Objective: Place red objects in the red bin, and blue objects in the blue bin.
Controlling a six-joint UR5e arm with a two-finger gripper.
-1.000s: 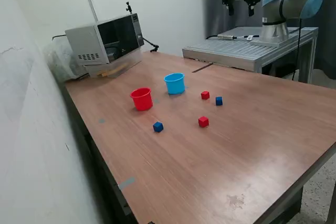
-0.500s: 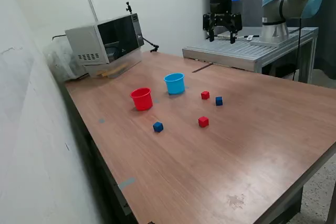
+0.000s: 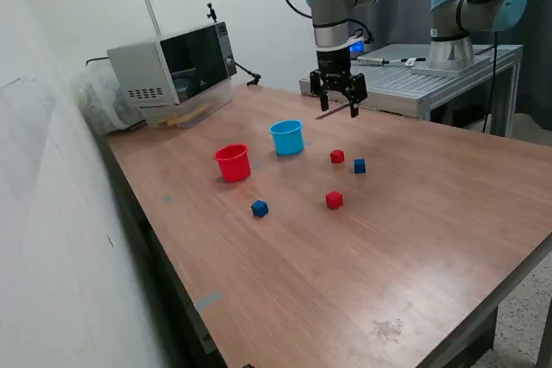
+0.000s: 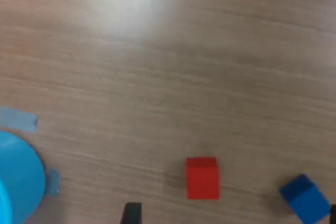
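Red cubes, two: one [image 3: 337,156] sits on the wooden table [image 3: 414,239] just beside a dark blue cube [image 3: 360,165], apart from it by a narrow gap; the other red cube [image 3: 335,200] lies nearer the table's front, well apart from that pair. Blue cubes, two: the one already listed, and a second [image 3: 260,208] toward the exterior view's left, in front of the red cup [image 3: 233,163]. Red cup: upright, open mouth up, nothing visible inside. Light blue cup [image 3: 287,137]: upright, just beside the red cup on the exterior view's right, not touching it; small patches of blue tape [image 4: 18,119] lie on the wood at its base in the wrist view. All four cubes rest on the tabletop, outside both cups. Gripper [image 3: 339,108]: hangs above the table behind the light blue cup and the near pair of cubes, pointing down, fingers spread apart with nothing between them. Wrist view: shows the first red cube [image 4: 202,178], the blue cube [image 4: 305,198] beside it, and part of the light blue cup [image 4: 18,179] at the edge. Background: a microwave oven [image 3: 172,65] at the table's far corner; a second arm's base [image 3: 470,10] on a grey metal stand [image 3: 414,79].
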